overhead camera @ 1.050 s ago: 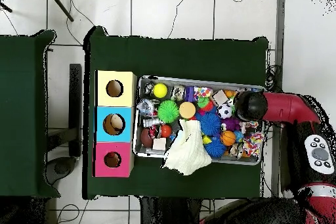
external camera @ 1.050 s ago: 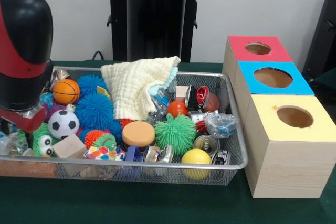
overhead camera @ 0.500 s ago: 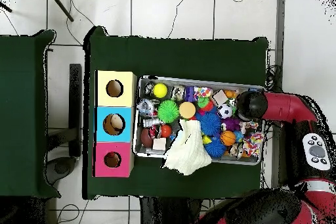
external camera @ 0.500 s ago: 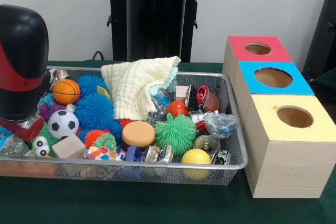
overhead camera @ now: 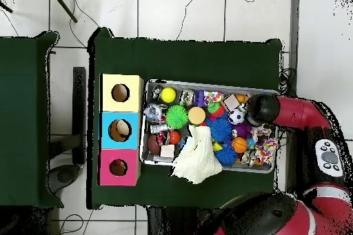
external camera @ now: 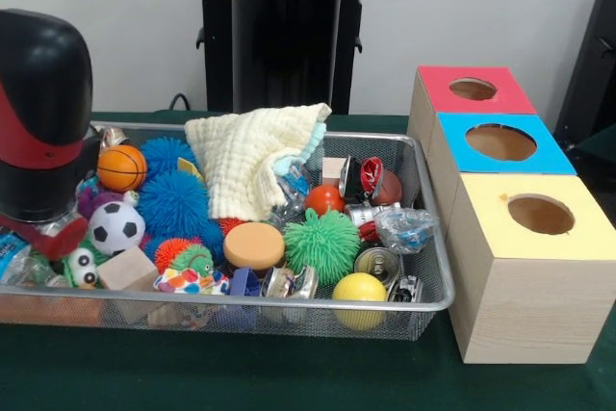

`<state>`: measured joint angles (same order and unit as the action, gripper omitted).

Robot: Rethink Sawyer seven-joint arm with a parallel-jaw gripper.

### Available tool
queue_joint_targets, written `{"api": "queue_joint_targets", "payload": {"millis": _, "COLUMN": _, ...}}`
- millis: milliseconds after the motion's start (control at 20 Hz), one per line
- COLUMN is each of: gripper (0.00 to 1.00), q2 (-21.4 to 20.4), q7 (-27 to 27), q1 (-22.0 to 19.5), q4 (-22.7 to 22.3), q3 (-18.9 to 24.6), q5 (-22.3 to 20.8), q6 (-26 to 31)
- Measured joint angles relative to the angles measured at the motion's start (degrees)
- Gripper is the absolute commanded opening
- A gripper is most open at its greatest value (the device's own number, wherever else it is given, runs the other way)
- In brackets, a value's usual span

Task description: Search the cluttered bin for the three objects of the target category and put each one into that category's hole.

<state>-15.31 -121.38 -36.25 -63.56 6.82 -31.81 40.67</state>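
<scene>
A wire mesh bin [external camera: 438, 267] holds a heap of toys. Among them are a cream towel [external camera: 252, 156], a small basketball [external camera: 121, 167], a soccer ball [external camera: 116, 226], blue spiky balls [external camera: 173, 201], a green spiky ball [external camera: 322, 243], a yellow ball [external camera: 359, 289], an orange disc [external camera: 253, 244] and metal cans [external camera: 377, 262]. My gripper [external camera: 43, 233] hangs low at the bin's left end, just beside the soccer ball, under the thick black and red wrist. In the overhead view the wrist [overhead camera: 262, 110] covers it.
Three boxes with round holes stand in a row beside the bin: red [external camera: 433, 84], blue [external camera: 553, 156] and yellow [external camera: 500, 238]. Seen from overhead they are the yellow [overhead camera: 110, 83], blue [overhead camera: 107, 130] and pink box [overhead camera: 107, 170]. A wooden block [external camera: 127, 269] lies near the gripper.
The wrist has come down lower into the bin's left end and then edged slightly right. The toys in the middle and right of the bin have not moved.
</scene>
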Motion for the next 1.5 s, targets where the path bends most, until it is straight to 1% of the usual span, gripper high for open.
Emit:
{"api": "queue_joint_targets", "payload": {"millis": 100, "gripper": 1.0, "q2": 0.0, "q7": -3.1, "q1": 2.1, "q4": -1.0, "q3": -2.4, "q5": 2.3, "q6": -1.3}}
{"api": "queue_joint_targets", "payload": {"millis": 250, "gripper": 1.0, "q2": 0.0, "q7": -6.8, "q1": 4.5, "q4": -2.3, "q3": -4.6, "q5": 4.7, "q6": -3.2}}
{"api": "queue_joint_targets", "payload": {"millis": 400, "gripper": 1.0, "q2": 0.0, "q7": -10.1, "q1": 6.2, "q4": -3.9, "q3": -5.8, "q5": 7.5, "q6": -4.5}}
{"api": "queue_joint_targets", "payload": {"millis": 600, "gripper": 1.0, "q2": -0.1, "q7": -13.5, "q1": 7.8, "q4": -6.8, "q3": -6.7, "q5": 12.7, "q6": -4.8}}
{"api": "queue_joint_targets", "payload": {"millis": 800, "gripper": 1.0, "q2": -0.4, "q7": -14.1, "q1": 8.3, "q4": -8.3, "q3": -7.9, "q5": 16.9, "q6": -4.8}}
{"api": "queue_joint_targets", "payload": {"millis": 850, "gripper": 1.0, "q2": -0.4, "q7": -14.1, "q1": 8.6, "q4": -8.6, "q3": -8.6, "q5": 18.5, "q6": -4.8}}
{"api": "queue_joint_targets", "payload": {"millis": 950, "gripper": 1.0, "q2": -0.4, "q7": -14.1, "q1": 8.9, "q4": -9.0, "q3": -9.3, "q5": 19.9, "q6": -5.0}}
{"api": "queue_joint_targets", "payload": {"millis": 1000, "gripper": 1.0, "q2": -0.4, "q7": -14.1, "q1": 9.5, "q4": -9.4, "q3": -10.3, "q5": 21.3, "q6": -5.5}}
{"api": "queue_joint_targets", "payload": {"millis": 1250, "gripper": 1.0, "q2": -0.4, "q7": -14.1, "q1": 11.1, "q4": -10.1, "q3": -12.3, "q5": 23.5, "q6": -6.8}}
{"api": "queue_joint_targets", "payload": {"millis": 1500, "gripper": 1.0, "q2": -0.4, "q7": -14.1, "q1": 13.8, "q4": -10.8, "q3": -15.2, "q5": 23.2, "q6": -10.1}}
